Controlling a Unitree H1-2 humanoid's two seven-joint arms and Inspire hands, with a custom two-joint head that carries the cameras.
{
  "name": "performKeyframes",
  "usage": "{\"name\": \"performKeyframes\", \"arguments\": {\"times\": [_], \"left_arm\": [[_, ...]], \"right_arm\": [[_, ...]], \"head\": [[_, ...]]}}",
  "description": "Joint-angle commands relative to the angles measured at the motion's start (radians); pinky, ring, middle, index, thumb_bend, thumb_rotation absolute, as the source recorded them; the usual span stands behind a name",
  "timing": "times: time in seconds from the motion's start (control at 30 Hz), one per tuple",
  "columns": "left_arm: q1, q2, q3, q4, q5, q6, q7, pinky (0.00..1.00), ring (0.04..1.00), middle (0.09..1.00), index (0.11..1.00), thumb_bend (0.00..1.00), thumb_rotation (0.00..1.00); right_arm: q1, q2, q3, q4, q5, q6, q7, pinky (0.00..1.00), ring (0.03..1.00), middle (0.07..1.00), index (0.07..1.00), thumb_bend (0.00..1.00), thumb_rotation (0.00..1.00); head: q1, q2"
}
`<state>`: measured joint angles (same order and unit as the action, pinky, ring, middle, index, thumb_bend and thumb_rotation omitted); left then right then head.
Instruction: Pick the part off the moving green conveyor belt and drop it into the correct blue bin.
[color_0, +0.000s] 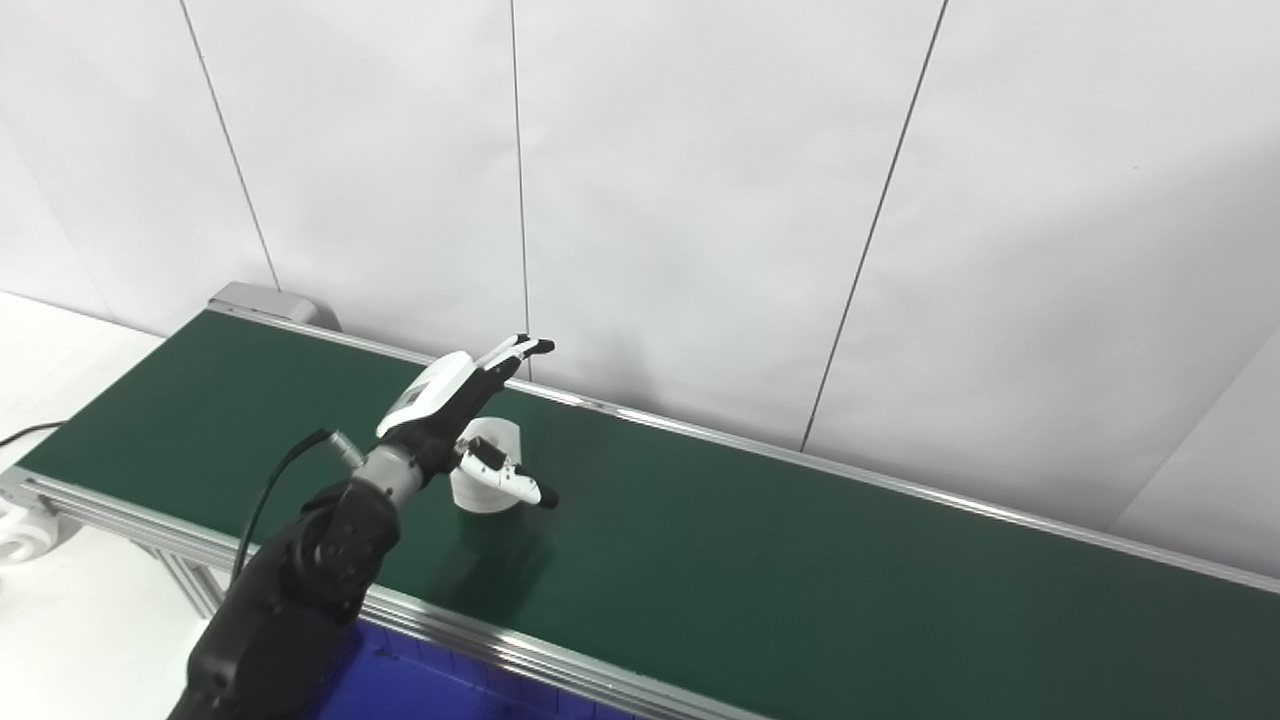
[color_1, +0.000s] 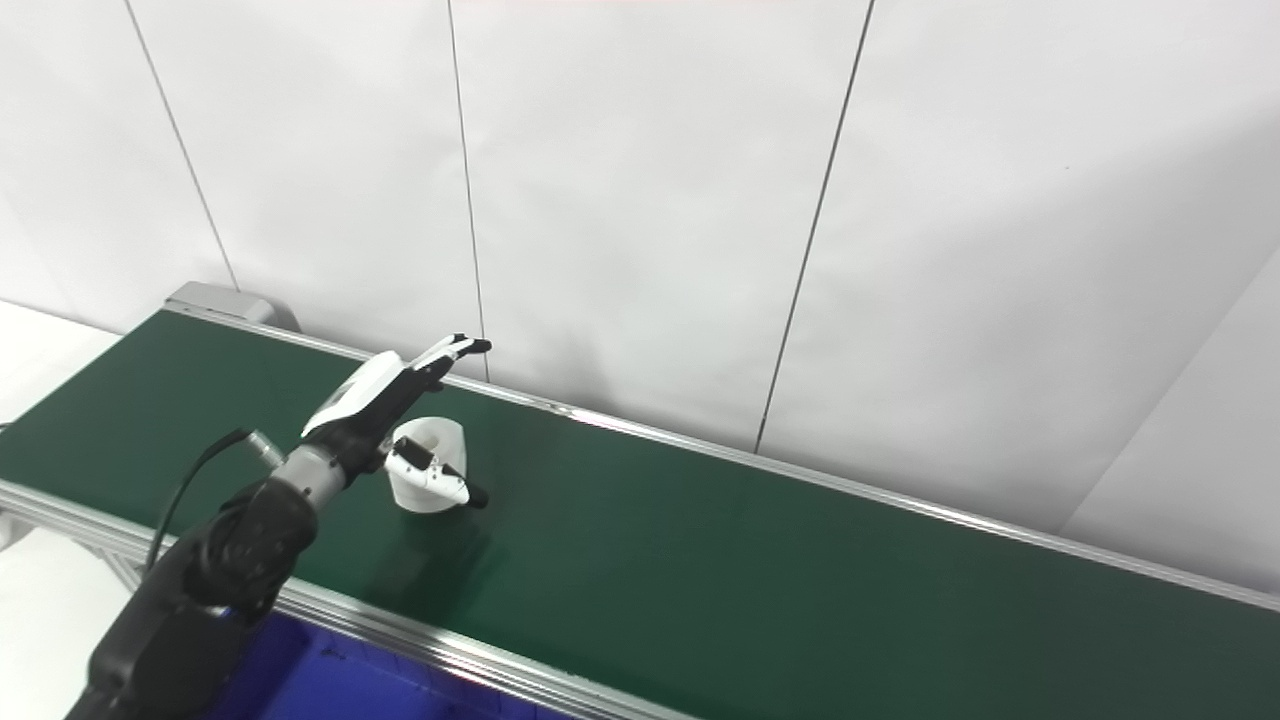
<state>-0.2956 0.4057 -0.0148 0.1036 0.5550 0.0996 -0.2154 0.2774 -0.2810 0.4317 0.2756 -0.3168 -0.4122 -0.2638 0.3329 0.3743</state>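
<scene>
A white cylindrical part (color_0: 492, 470) (color_1: 435, 463) stands on the green conveyor belt (color_0: 750, 560), left of its middle. My left hand (color_0: 465, 415) (color_1: 400, 420) is open at the part. Its fingers stretch over and behind the top of the part, and its thumb lies across the front. The fingers are spread and do not press the part. The left arm comes in from the bottom left corner. My right hand is out of both views.
A blue bin (color_0: 400, 680) (color_1: 300, 670) lies below the belt's near aluminium rail (color_0: 480, 630), partly hidden by my left arm. White wall panels stand right behind the belt's far rail. A black cable loops from the left wrist.
</scene>
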Motion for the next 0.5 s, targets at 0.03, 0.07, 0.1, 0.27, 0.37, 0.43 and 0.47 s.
{"name": "performKeyframes", "arguments": {"times": [0.03,0.07,0.1,0.27,0.37,0.43,0.47], "left_arm": [[-0.064,0.046,-0.03,0.034,0.041,0.019,0.022,0.91,0.999,1.0,0.927,0.89,0.15],[-0.074,0.053,-0.045,0.055,0.059,0.026,0.024,0.97,1.0,1.0,0.922,0.9,0.15],[-0.08,0.059,-0.056,0.067,0.069,0.031,0.026,0.98,1.0,1.0,0.922,0.9,0.15],[-0.114,0.079,-0.123,0.134,0.128,0.078,0.016,1.0,1.0,1.0,0.922,0.91,0.13],[-0.132,0.087,-0.167,0.175,0.152,0.094,-0.004,1.0,1.0,1.0,0.92,0.92,0.14],[-0.138,0.089,-0.19,0.186,0.15,0.107,-0.028,1.0,1.0,1.0,0.921,0.92,0.14],[-0.139,0.088,-0.199,0.188,0.148,0.112,-0.041,1.0,1.0,1.0,0.914,0.93,0.12]], "right_arm": [[-0.001,-0.011,0.006,-0.023,0.005,-0.057,-0.023,0.84,0.956,1.0,1.0,0.84,0.38],[-0.001,-0.012,0.009,-0.025,0.005,-0.057,-0.024,0.86,0.966,1.0,1.0,0.84,0.38],[0.0,-0.013,0.011,-0.026,0.006,-0.057,-0.025,0.86,0.967,1.0,1.0,0.84,0.38],[0.002,-0.016,0.019,-0.033,0.012,-0.057,-0.03,0.83,0.955,1.0,1.0,0.84,0.37],[0.002,-0.015,0.02,-0.032,0.011,-0.057,-0.033,0.83,0.945,1.0,1.0,0.85,0.37],[0.001,-0.013,0.019,-0.033,0.011,-0.058,-0.033,0.83,0.942,1.0,1.0,0.85,0.37],[0.002,-0.013,0.017,-0.033,0.013,-0.058,-0.031,0.83,0.938,0.994,1.0,0.85,0.36]], "head": [[0.001,0.004],[0.001,0.005],[0.001,0.005],[-0.002,0.013],[-0.002,0.013],[-0.001,0.014],[-0.001,0.014]]}}
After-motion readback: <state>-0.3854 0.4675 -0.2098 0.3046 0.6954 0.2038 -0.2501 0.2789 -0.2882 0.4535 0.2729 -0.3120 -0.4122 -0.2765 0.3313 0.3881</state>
